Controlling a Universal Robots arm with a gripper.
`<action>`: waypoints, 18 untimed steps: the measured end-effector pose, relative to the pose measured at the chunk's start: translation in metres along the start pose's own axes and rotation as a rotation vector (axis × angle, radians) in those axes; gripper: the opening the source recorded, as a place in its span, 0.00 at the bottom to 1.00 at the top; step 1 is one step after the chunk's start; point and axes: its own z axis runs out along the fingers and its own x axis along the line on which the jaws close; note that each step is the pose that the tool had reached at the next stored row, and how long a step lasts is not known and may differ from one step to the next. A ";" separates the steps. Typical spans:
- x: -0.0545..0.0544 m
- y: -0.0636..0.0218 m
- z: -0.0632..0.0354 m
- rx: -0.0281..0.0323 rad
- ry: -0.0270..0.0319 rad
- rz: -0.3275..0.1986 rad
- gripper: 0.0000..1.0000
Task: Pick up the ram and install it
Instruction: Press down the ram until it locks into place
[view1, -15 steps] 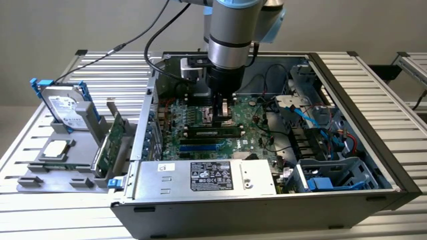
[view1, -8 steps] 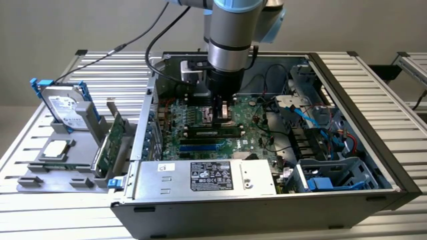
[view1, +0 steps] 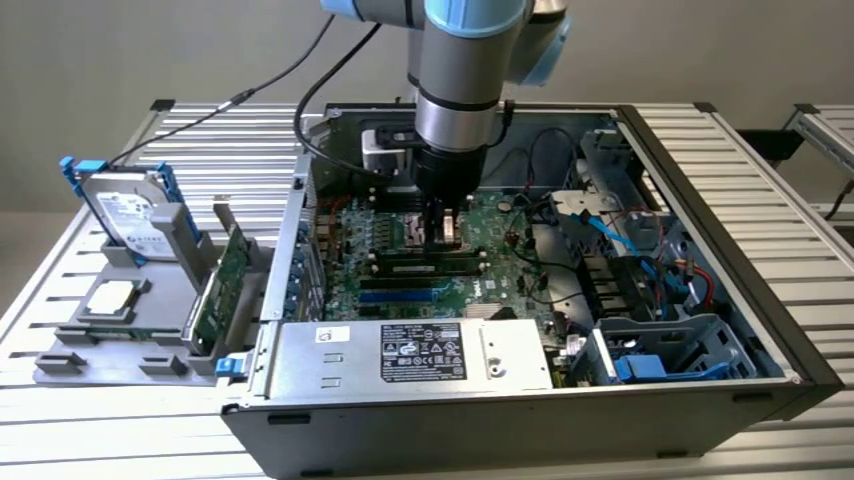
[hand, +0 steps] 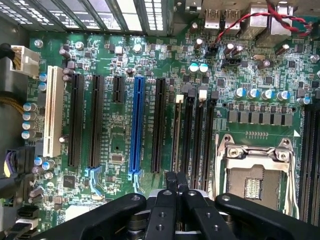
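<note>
The ram is a thin green stick seen edge-on, standing in the outermost of several black memory slots on the motherboard, with a white latch at its far end. In the exterior view the ram lies across the board inside the open computer case. My gripper is shut, its black fingers pressed together right over the near end of the ram. From outside, the gripper points straight down at the memory slots. I cannot tell whether the fingertips touch the stick.
The CPU socket sits beside the memory slots, and a blue expansion slot lies on their other side. Blue and black cables crowd the case toward the exterior view's right. On the exterior view's left, a hard drive and a green expansion card stand on a grey fixture.
</note>
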 end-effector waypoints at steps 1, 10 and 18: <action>0.000 -0.0001 0.0001 -0.0003 -0.0002 0.000 0.11; 0.001 0.0018 -0.0277 -0.0011 -0.0027 0.000 0.11; 0.001 0.0018 -0.0277 -0.0015 -0.0027 0.000 0.11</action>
